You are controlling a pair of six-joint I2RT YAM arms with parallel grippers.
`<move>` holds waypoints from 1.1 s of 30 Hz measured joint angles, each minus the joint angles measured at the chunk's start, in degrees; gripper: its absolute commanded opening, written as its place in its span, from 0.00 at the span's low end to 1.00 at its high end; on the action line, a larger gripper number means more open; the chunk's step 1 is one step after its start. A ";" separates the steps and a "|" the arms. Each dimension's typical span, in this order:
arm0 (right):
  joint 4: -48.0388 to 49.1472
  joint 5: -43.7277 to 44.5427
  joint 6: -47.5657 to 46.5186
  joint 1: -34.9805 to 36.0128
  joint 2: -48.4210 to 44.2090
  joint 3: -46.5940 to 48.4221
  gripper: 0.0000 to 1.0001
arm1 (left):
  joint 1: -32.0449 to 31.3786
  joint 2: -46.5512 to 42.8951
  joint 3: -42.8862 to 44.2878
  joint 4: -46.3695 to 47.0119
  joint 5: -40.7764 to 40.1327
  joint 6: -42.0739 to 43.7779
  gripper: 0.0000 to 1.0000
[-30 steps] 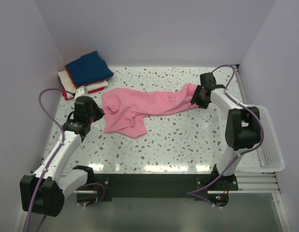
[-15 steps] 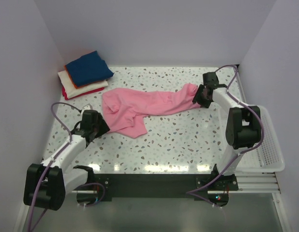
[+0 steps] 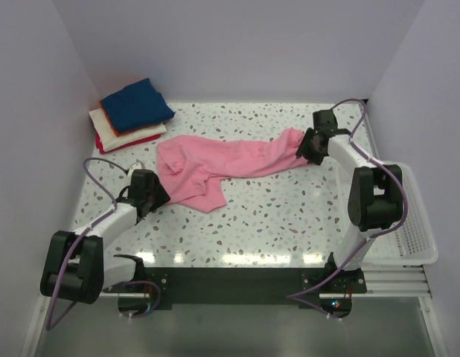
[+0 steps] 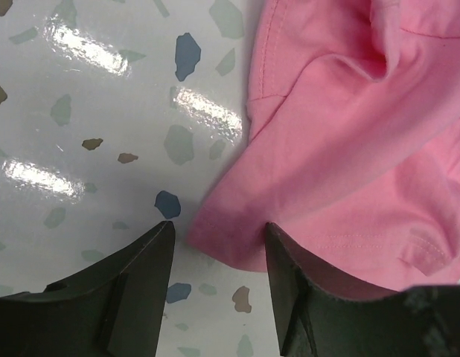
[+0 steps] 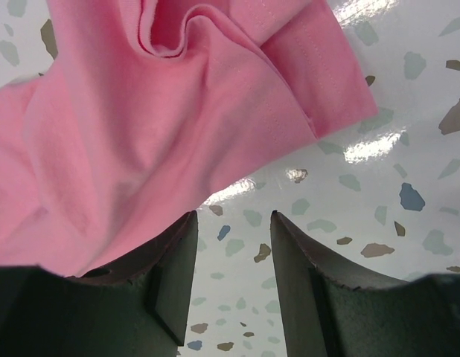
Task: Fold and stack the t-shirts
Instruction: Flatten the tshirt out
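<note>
A crumpled pink t-shirt (image 3: 222, 165) lies stretched across the middle of the table. Its near left corner (image 4: 222, 230) reaches in between the fingers of my left gripper (image 4: 217, 232), which stands open low over the table (image 3: 151, 195). My right gripper (image 3: 309, 146) is at the shirt's right end, also open. In the right wrist view only speckled table shows between its fingertips (image 5: 232, 217), and the pink cloth (image 5: 178, 111) lies under its left finger. Several folded t-shirts sit stacked at the back left, navy blue (image 3: 135, 105) on top, with orange, white and red edges below.
A white mesh basket (image 3: 413, 223) hangs off the table's right edge beside the right arm. Pale walls close in on the left, back and right. The speckled tabletop (image 3: 289, 216) lies bare in front of the shirt.
My left gripper has drawn back from the shirt's left side towards the near edge, come down at the shirt's near left corner and opened. The right gripper has hardly moved.
</note>
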 measured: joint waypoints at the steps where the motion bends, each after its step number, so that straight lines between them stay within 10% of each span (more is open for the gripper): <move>1: -0.04 -0.02 -0.02 0.00 0.00 0.09 0.47 | 0.00 0.48 -0.17 0.46 0.00 -0.13 0.54; 15: 0.00 -0.94 0.02 0.02 0.00 0.55 0.47 | 0.00 1.60 -1.07 4.85 2.12 -1.31 0.01; 33: 0.00 1.36 -0.09 -2.86 2.84 0.68 0.45 | 2.60 -12.72 16.37 -8.09 0.90 3.56 0.00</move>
